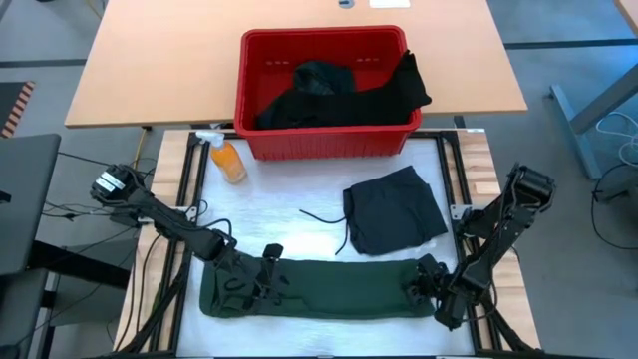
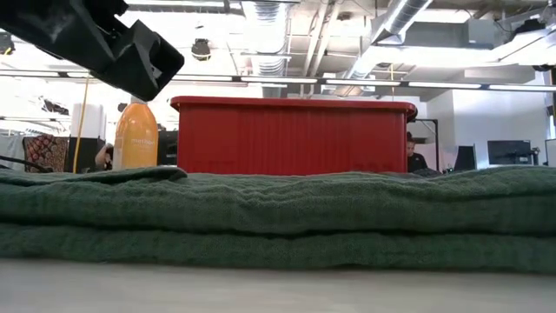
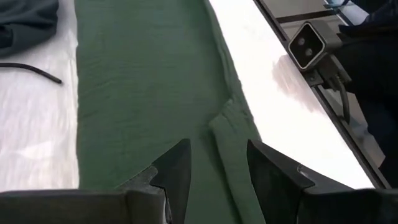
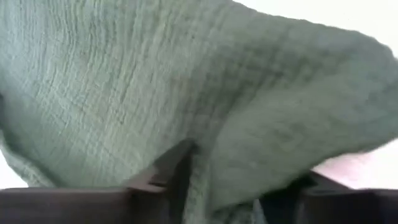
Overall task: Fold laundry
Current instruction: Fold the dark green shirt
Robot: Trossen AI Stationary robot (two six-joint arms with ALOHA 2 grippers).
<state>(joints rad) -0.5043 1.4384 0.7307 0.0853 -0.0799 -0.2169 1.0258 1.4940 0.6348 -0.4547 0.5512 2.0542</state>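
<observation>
A dark green garment [image 1: 319, 289], folded into a long strip of at least two layers [image 2: 278, 217], lies flat along the table's near edge. My left gripper [image 1: 264, 274] is at its left end. It is open, and its fingers [image 3: 180, 168] straddle a narrow fold ridge [image 3: 227, 137]. My right gripper [image 1: 427, 284] is at the strip's right end, open, with cloth bulging between its fingers [image 4: 239, 180]. A folded black garment [image 1: 394, 211] with a loose drawstring [image 1: 324, 217] lies flat behind the strip. My left gripper slants down over the strip's left end, its fingers lying along the strip; I cannot tell whether the tips touch the cloth. My right gripper slants down from the table's right side onto the strip's right end. A hump of green cloth [image 4: 236, 143] stands between its two fingers and meets them. The rest lies on the table.
A red plastic basket [image 1: 324, 130] holding more dark clothes [image 1: 339, 95] stands at the far edge of the work mat. An orange bottle [image 1: 229, 162] stands left of it. The table's metal frame rails [image 1: 189, 189] run along both sides.
</observation>
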